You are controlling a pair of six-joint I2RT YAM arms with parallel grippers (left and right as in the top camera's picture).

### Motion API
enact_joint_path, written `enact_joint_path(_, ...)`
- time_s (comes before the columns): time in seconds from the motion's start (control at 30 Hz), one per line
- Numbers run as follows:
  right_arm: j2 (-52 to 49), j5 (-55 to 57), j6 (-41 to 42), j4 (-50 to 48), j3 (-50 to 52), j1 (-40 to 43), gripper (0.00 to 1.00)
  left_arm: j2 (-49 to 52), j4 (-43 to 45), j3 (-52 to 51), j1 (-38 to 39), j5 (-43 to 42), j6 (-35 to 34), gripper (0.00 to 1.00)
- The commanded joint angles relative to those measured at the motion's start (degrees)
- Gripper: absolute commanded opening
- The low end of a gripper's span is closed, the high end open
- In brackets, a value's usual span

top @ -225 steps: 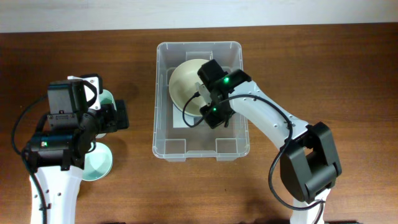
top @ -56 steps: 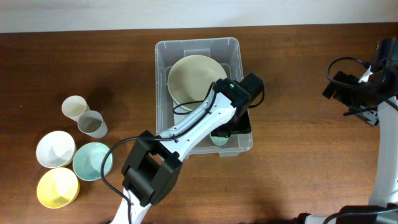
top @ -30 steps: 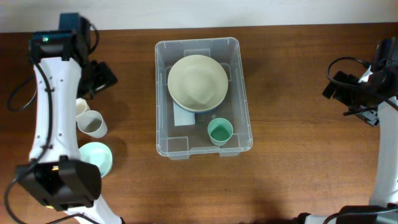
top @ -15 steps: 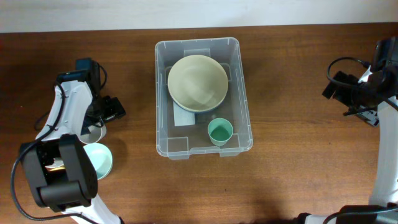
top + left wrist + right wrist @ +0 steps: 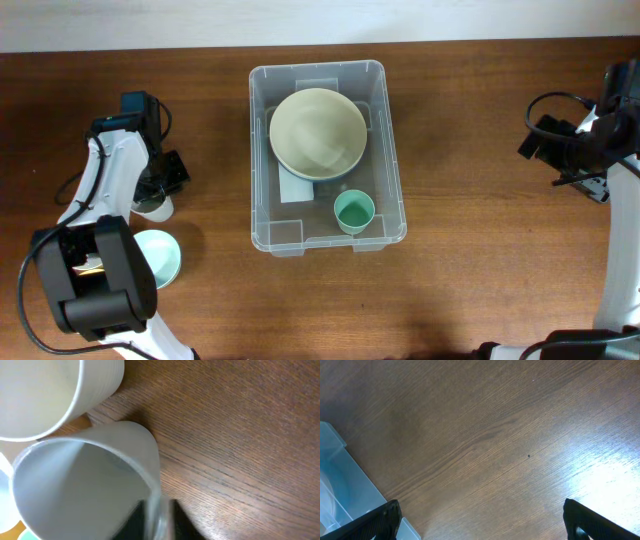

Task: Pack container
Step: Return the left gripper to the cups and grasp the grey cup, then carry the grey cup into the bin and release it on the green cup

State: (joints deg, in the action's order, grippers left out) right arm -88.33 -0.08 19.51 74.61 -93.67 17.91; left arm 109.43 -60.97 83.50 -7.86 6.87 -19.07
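Legible text: none | Brands, numbers, signs: none readable in overhead or either wrist view | Only candidate: white label (image 5: 294, 190) on floor of container (image 5: 262, 150), at 7 o'clock from centre of cream bowl (image 5: 318, 132), partly under it | Print on label: too small to resolve, face appears plain pale
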Motion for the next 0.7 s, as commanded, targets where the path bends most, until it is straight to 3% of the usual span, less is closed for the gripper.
enact_joint_path(0.0, -0.2, -0.1, 0.3, 0.0, 0.1, 0.1, 0.99, -0.1, -0.1, 0.1, -0.3, -0.3, -0.1, 0.01)
enact_joint_path(0.17, -0.2, -0.1, 0.3, 0.0, 0.1, 0.1, 0.99, -3.4, -2.8, 3.5, 2.3, -1.5, -0.1, 0.00)
enact_joint_path(0.33, -0.2, -0.1, 0.3, 0.0, 0.1, 0.1, 0.99, -11.7, -6.8, 10.9, 10.5, -1.7, -0.1, 0.00)
enact_joint_path(0.53, -0.2, -0.1, 0.3, 0.0, 0.1, 0.1, 0.99, -17.8, -9.2, 23.3, 27.7, -1.8, -1.5, 0.01)
enact_joint_path(0.67, -0.2, -0.1, 0.3, 0.0, 0.1, 0.1, 0.99, -16.8, -5.8, 24.4, 38.4, -5.5, -4.9, 0.00)
